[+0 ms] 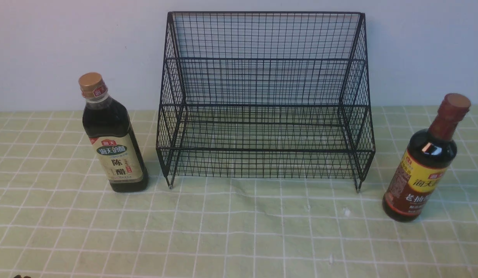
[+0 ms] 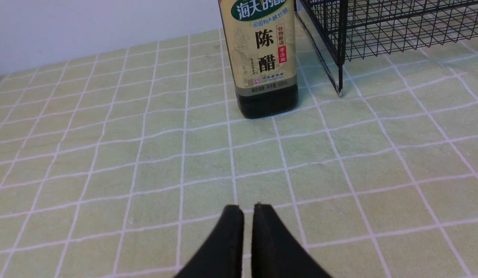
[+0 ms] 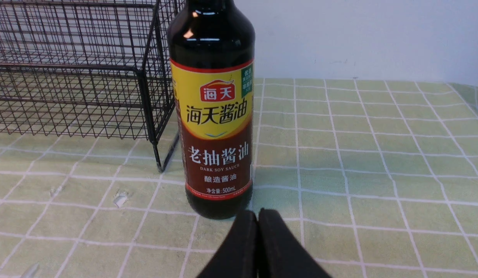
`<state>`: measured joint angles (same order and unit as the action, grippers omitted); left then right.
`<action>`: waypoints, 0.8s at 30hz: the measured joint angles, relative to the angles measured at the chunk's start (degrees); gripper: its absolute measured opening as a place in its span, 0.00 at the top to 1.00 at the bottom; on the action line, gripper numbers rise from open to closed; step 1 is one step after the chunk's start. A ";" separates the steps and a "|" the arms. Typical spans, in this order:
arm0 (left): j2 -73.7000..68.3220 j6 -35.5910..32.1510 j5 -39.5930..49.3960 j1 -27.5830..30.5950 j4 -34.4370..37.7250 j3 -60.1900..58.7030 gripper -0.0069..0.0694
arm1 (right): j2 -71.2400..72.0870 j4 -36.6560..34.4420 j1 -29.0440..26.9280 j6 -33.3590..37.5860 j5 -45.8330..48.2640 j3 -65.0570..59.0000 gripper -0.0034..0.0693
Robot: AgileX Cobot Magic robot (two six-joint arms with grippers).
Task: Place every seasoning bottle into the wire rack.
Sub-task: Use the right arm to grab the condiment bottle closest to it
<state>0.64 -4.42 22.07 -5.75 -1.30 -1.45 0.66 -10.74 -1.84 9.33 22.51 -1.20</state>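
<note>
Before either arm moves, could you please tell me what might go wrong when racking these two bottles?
The left tool and right tool are both shut, so advancing without opening them could knock a bottle over.

The vinegar bottle stands close beside the wire rack, so a sideways approach might catch the rack's side.

The soy sauce bottle has a long, narrow neck; a grip up there might let it swing or tip against the front rail.

Muted, cool light is washing the scene, and small white highlights are gleaming on the dark soy sauce bottle (image 3: 213,116). Both wrist views are showing dark, blurred gripper fingertips (image 3: 258,216).
</note>
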 joint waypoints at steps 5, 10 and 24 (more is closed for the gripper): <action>0.00 0.00 0.00 0.00 0.00 0.00 0.89 | 0.00 0.00 0.00 0.00 0.00 0.00 0.97; 0.00 0.00 0.00 0.00 0.00 0.00 0.89 | 0.00 0.00 0.00 0.00 0.00 0.00 0.97; 0.00 0.00 0.00 0.00 0.00 0.00 0.89 | 0.00 0.00 0.00 0.76 0.00 0.00 0.97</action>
<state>0.64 -4.42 22.07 -5.75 -1.30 -1.45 0.66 -10.74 -1.84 10.08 22.51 -1.20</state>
